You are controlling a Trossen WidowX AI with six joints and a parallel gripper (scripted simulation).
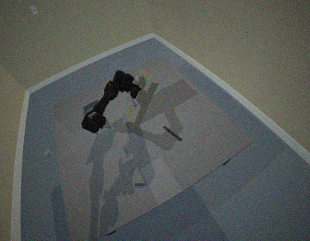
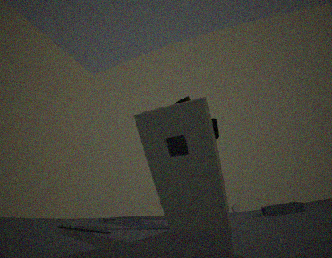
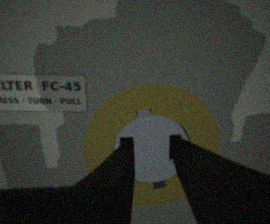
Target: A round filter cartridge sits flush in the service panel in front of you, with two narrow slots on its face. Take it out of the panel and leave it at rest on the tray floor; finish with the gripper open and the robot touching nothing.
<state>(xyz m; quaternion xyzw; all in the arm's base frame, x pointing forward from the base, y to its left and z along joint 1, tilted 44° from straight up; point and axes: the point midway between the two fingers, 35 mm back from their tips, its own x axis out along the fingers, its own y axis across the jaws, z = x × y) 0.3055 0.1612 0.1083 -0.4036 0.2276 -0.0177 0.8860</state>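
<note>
In the wrist view the round pale filter cartridge [image 3: 151,152] sits in the grey service panel [image 3: 145,55], ringed by a yellow collar [image 3: 102,132]. My gripper [image 3: 152,144] is pressed up to the cartridge face, its two dark fingers partly apart, with their tips at the places of the two slots, which they cover. The middle of the face shows between them. A label [image 3: 40,93] reads "FILTER FC-45, PRESS · TURN · PULL". From above, the black arm [image 1: 106,99] reaches to the upright panel [image 1: 145,99]. From behind, the panel [image 2: 186,163] hides the gripper.
The pale tray floor [image 1: 189,133] spreads around the panel, inside a white-edged blue surface. A small dark bar [image 1: 172,133] lies on it to the right of the panel and also shows low in the rear view [image 2: 282,208]. A dark square [image 2: 177,146] marks the panel's back.
</note>
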